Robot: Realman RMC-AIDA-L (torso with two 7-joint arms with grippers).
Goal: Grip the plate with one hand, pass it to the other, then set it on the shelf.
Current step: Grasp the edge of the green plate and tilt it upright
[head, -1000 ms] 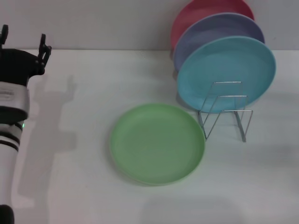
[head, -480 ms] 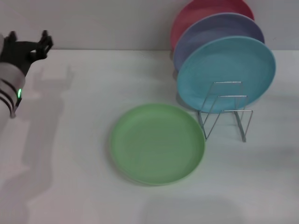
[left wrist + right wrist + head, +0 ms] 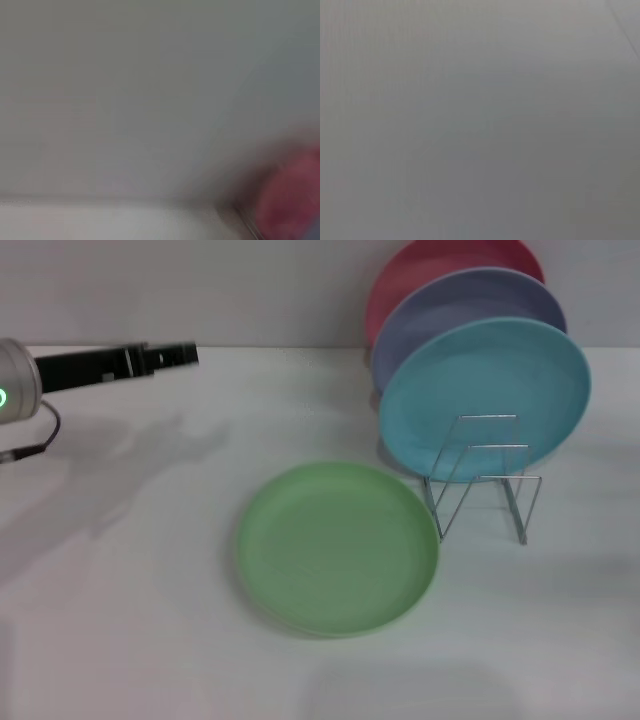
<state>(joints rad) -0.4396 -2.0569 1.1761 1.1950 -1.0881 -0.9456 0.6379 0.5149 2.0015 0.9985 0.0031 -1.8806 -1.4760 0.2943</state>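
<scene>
The light-green plate (image 3: 337,547) lies flat on the white table, in the middle of the head view. The silver wire shelf (image 3: 487,485) stands just to its right, with its front slots free. My left gripper (image 3: 186,355) reaches in from the left edge at the back of the table. It is held level and seen side-on, well to the left of and behind the green plate, touching nothing. My right arm does not show in the head view. The right wrist view shows only a plain grey surface.
A turquoise plate (image 3: 485,390), a lavender plate (image 3: 470,300) and a red plate (image 3: 440,260) stand upright in the back of the shelf. The red plate also shows as a blur in the left wrist view (image 3: 292,200). A grey wall runs behind the table.
My left arm has swung from pointing up at the far left to lying level, and it now reaches to the right along the back of the table. The plates and the shelf have not moved.
</scene>
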